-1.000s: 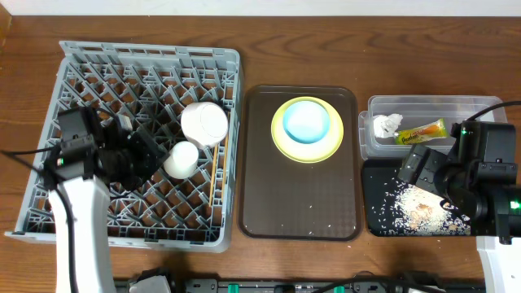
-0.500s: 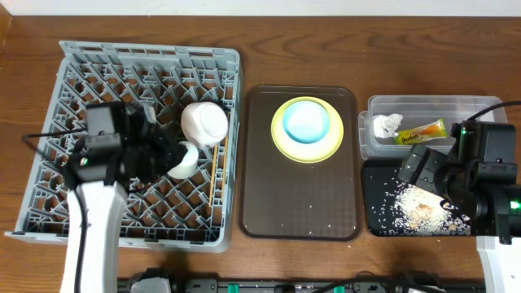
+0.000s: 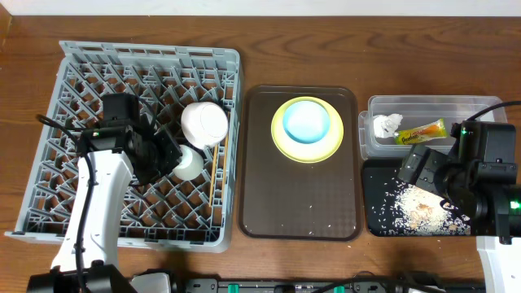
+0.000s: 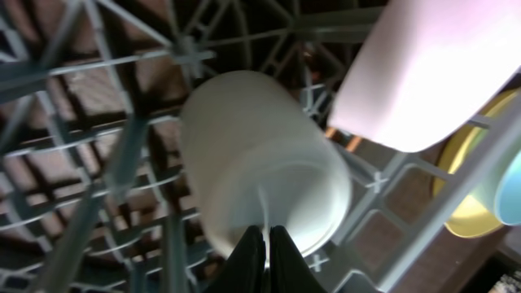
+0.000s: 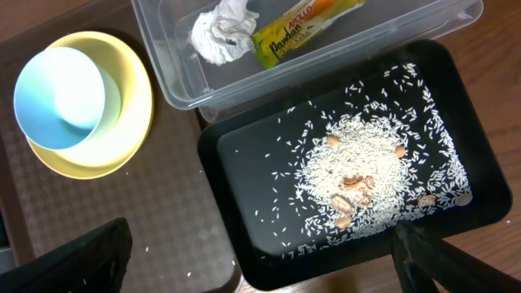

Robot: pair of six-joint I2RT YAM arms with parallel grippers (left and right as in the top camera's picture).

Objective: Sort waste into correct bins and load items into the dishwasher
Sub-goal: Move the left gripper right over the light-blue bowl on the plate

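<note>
Cup [image 4: 260,159]: pale, on its side, centre, on the dish rack [image 4: 98,163].
Left gripper [image 4: 266,244]: 6 o'clock, fingers pressed together at the cup.
White bowl [image 4: 431,65]: 1 o'clock.

Dish rack [image 3: 151,53]: large, square, grey lattice of pegs, at the left
White bowl [image 3: 203,122]: in the rack's right part, rounded outside facing up
Small pale cup [image 3: 189,161]: tilted among the pegs, just beside the white bowl
Chopsticks [image 3: 213,175]: thin, wooden, lying along the rack's right side
Plate [image 3: 281,140]: round, yellow-green, flat, between rack and bins
Light blue bowl [image 3: 307,120]: upright, empty, centred on the plate
Clear tub [image 5: 163,49]: rectangular, at the far right
Napkin [image 5: 221,32]: crumpled, white, in the tub's left end
Wrapper [image 5: 301,24]: yellow-green, printed, slanted beside the napkin
Black tray [image 5: 244,203]: shallow, against the tub
Rice scraps [image 5: 358,171]: whitish grains with tan bits, heaped mid-tray, scattered around
</note>
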